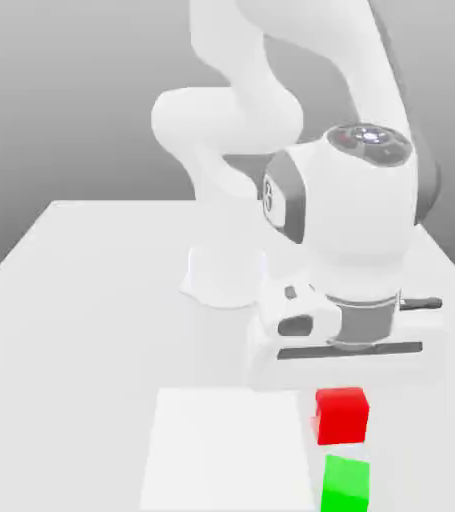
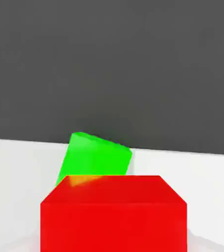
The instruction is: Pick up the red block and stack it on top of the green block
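We are carrying the red block (image 1: 341, 414), clenched in the gripper (image 1: 342, 392) just above and behind the green block (image 1: 346, 483), and are judging it wise to square the faces before lowering.

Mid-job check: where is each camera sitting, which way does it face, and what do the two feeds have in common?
Exterior view: off the arm, facing its front across the white table; it sees the arm, the hand above the red block and the green block nearest the camera.
Hand view: on the hand, looking past the red block, close up, to the green block beyond; of the robot's body only slivers of the gripper's fingers are visible.
Shared: both blocks and the table.
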